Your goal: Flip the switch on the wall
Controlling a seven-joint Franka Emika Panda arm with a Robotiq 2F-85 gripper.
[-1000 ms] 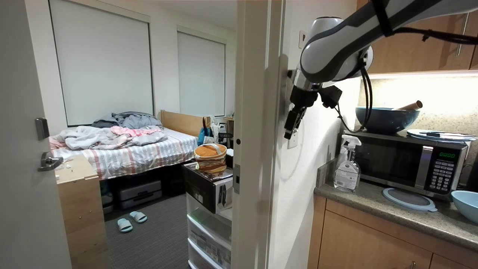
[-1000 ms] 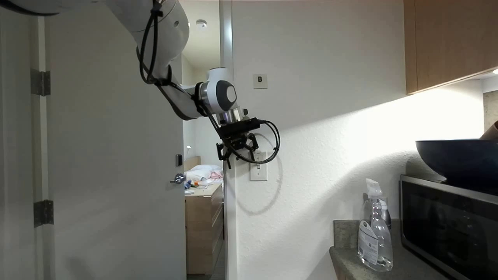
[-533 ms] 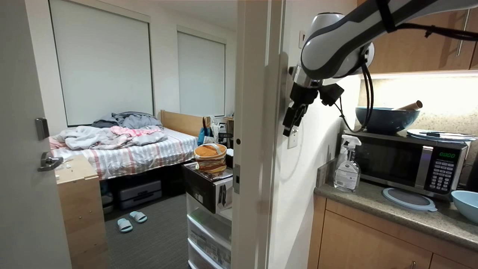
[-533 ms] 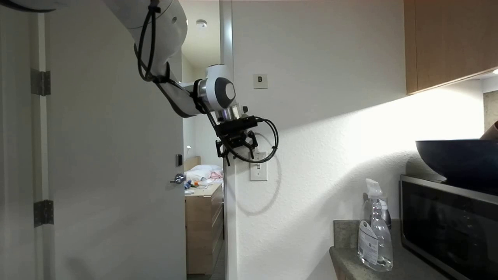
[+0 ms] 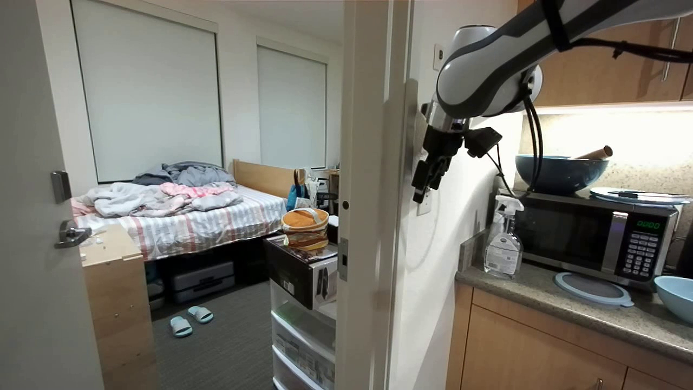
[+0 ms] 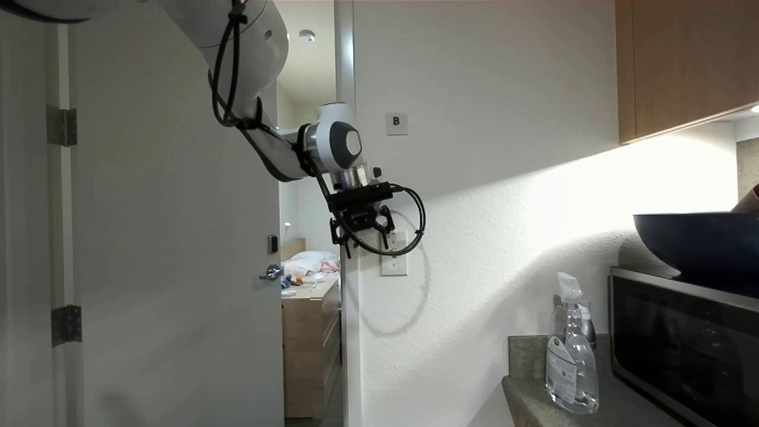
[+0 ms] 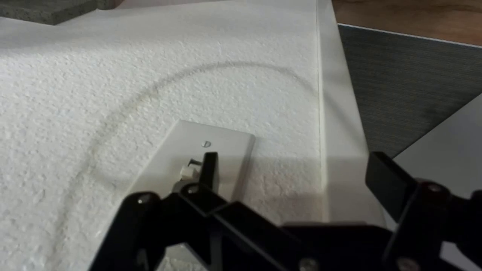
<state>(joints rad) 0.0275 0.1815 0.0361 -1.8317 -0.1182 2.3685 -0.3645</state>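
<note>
Beside open bedroom door, textured wall with switch, counter nearby

From here I look past the open grey door and its pale frame into a bedroom, where a wide window and a narrower window are both shaded over. In front of the wide window stands a stripe-sheeted bed with a wooden end board. Dark grey carpet lies underfoot in there, meeting brown wood-look flooring at a thin pale strip. A wooden chest of drawers stands near the door, a translucent plastic drawer unit just past the frame. Nearer me, light-wood base cabinets carry a speckled worktop, and a light under the upper cabinets brightens the speckled backsplash.
</note>
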